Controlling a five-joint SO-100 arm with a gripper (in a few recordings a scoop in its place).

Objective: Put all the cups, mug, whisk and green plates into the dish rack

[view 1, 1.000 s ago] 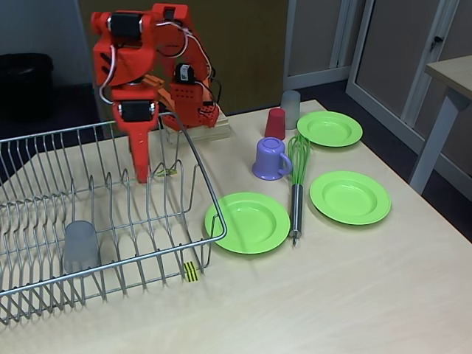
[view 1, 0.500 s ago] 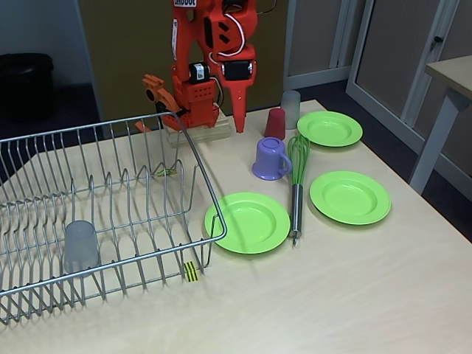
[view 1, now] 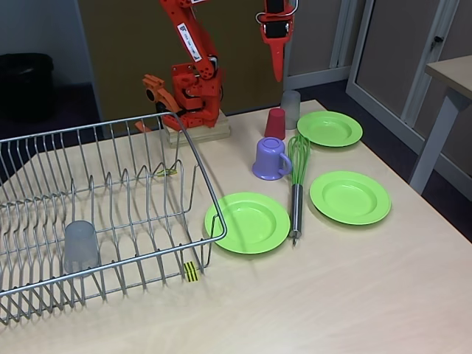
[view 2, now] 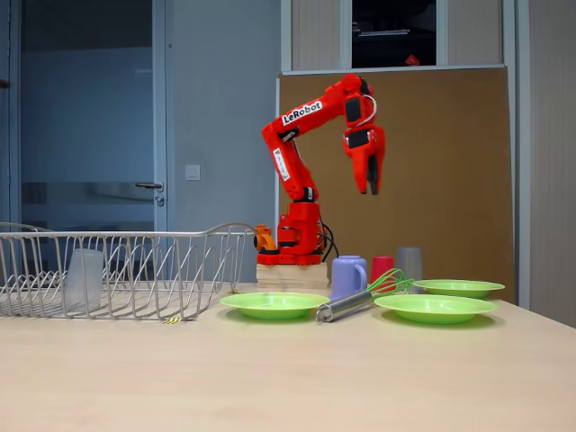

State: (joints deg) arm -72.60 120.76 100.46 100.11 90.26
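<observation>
My orange gripper [view 1: 278, 72] hangs high in the air, pointing down, its fingers part open with nothing between them; it is also seen from the side [view 2: 370, 186]. Below it at the back stand a grey cup [view 1: 290, 108] and a red cup [view 1: 275, 123]. The purple mug [view 1: 270, 158] stands beside the green whisk [view 1: 297, 184], which lies flat. Three green plates [view 1: 247, 222] [view 1: 349, 197] [view 1: 330, 128] rest on the table. The wire dish rack [view 1: 193, 158] on the left holds another grey cup [view 1: 80, 246], upside down.
The arm's base [view 1: 193, 99] sits on a wooden block behind the rack's far corner. A yellow-black tag [view 1: 191, 271] lies on the table at the rack's front. The table's right edge runs close to the plates. Another table [view 1: 451, 74] stands at the far right.
The arm has swung from over the rack to the right, so the gripper now hangs high above the cups at the back. Objects have not moved.
</observation>
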